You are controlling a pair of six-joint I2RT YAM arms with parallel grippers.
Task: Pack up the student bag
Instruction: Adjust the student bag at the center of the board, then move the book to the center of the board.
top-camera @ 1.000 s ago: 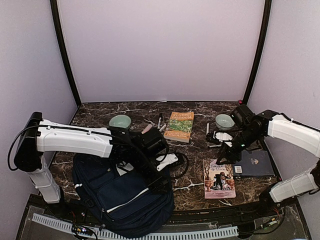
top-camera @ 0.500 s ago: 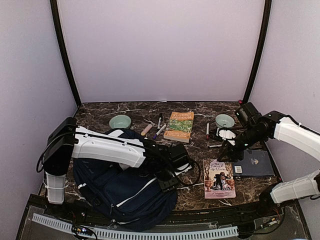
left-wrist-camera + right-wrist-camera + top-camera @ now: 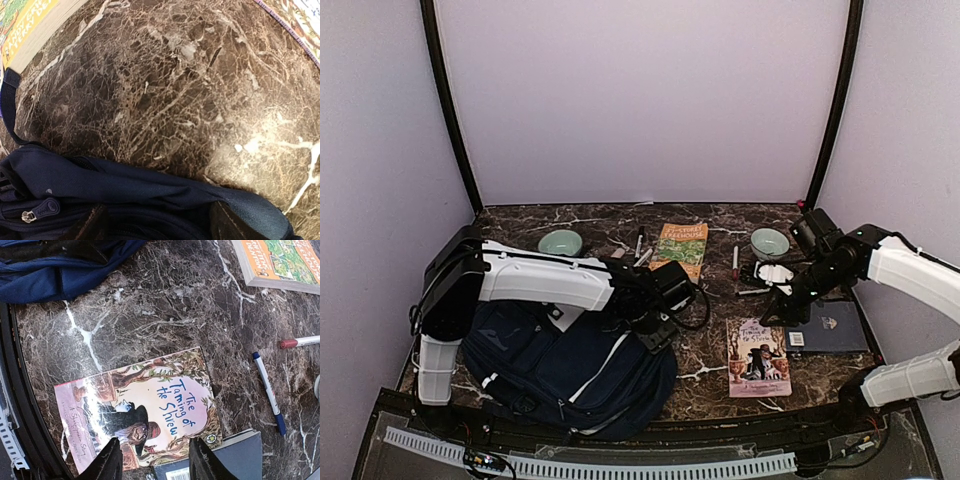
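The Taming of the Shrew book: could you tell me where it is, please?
In the top view, the Shrew book lies right of centre near the table's front edge, between the navy backpack and the dark blue book.

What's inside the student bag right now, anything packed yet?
No contents show. In the left wrist view the student bag is only navy folds and a zip pull; any opening is hidden. From above, the left arm covers its upper edge.

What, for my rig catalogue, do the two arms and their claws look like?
Left arm and right arm: smooth white shells, black joints; a black cable loops by the left wrist. Left claw and right claw each have two dark fingers.
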